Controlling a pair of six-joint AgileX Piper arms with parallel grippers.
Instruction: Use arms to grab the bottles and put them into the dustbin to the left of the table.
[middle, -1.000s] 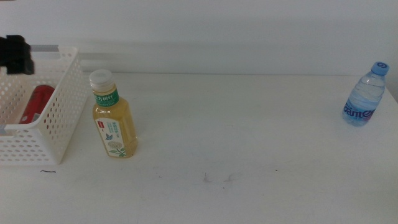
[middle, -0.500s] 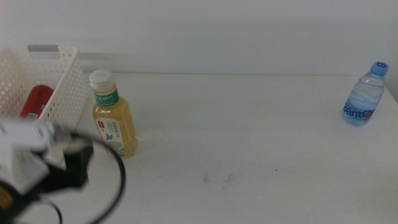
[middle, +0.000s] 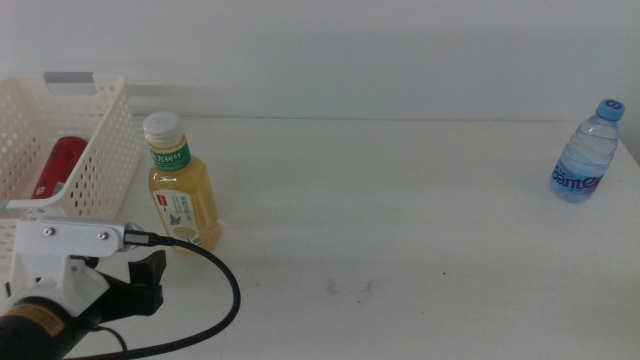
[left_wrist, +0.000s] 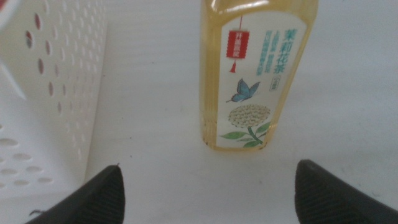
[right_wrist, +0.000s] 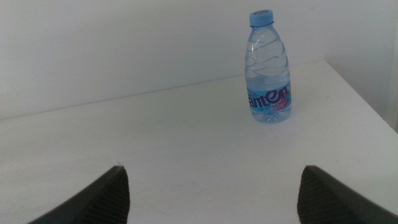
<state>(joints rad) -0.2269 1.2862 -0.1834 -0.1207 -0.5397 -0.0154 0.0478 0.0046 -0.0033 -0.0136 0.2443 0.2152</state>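
White surface (middle: 400, 200), dustbin (middle: 95, 190) at left with the red can (middle: 62, 165) inside. Tea bottle (left_wrist: 255, 74) stands upright beside it — left gripper (left_wrist: 208, 193) faces it, fingers spread wide, empty. Full, smooth, likely slippery — grip mid-body. Right gripper (right_wrist: 211, 193), open and empty, faces the water bottle (right_wrist: 268, 68).

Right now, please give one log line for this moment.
left gripper: open, facing tea bottle | right gripper: open, facing water bottle | can: in dustbin

Tea bottle (middle: 181, 190) upright by dustbin (middle: 85, 170) w/ red can (middle: 57, 166) inside — water bottle (middle: 589, 153) far right.
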